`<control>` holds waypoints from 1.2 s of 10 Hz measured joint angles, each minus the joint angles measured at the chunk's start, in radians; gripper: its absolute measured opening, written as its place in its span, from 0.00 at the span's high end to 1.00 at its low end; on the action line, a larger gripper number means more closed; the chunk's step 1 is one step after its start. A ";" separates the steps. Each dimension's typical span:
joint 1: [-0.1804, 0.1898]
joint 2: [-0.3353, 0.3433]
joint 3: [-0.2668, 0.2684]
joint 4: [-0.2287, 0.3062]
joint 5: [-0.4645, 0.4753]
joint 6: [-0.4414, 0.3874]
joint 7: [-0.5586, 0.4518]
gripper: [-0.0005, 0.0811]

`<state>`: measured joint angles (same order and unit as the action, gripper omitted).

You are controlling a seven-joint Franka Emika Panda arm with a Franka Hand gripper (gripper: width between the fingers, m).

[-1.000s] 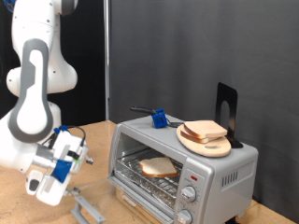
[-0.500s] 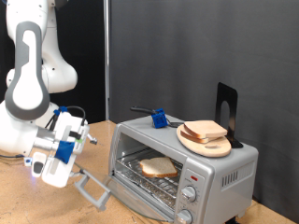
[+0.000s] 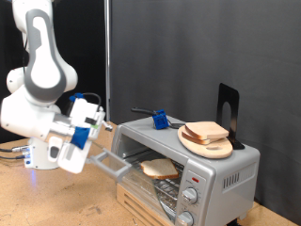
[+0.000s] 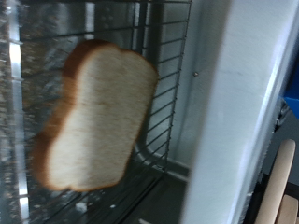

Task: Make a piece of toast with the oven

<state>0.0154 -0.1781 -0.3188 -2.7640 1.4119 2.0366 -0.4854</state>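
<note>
Oven [image 3: 202, 165]: sitting on the surface, door half raised. Piece of toast [image 3: 160, 169]: lying on the rack, shown whole by both views [image 4: 93, 117]. Gripper [image 3: 94, 155]: touching the door; fingers wide open.

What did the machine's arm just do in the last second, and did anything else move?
The end effector rose from low near the table towards the exterior view's right, and the oven door swung up with it, from hanging wide open to about half closed. It does not grip the door. The piece of toast stayed on the rack inside; the wooden plate with bread on top of the oven did not move.
</note>
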 joint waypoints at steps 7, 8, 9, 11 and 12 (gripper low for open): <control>0.043 -0.083 0.109 -0.015 0.043 0.090 0.123 0.01; 0.032 -0.093 0.105 -0.020 0.014 0.089 0.147 0.01; 0.014 -0.103 0.096 -0.024 -0.026 0.089 0.185 0.01; -0.038 -0.123 0.078 -0.032 -0.102 0.112 0.258 0.01; -0.068 -0.132 0.066 -0.032 -0.141 0.126 0.275 0.01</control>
<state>-0.0530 -0.3100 -0.2523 -2.7964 1.2710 2.1628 -0.2100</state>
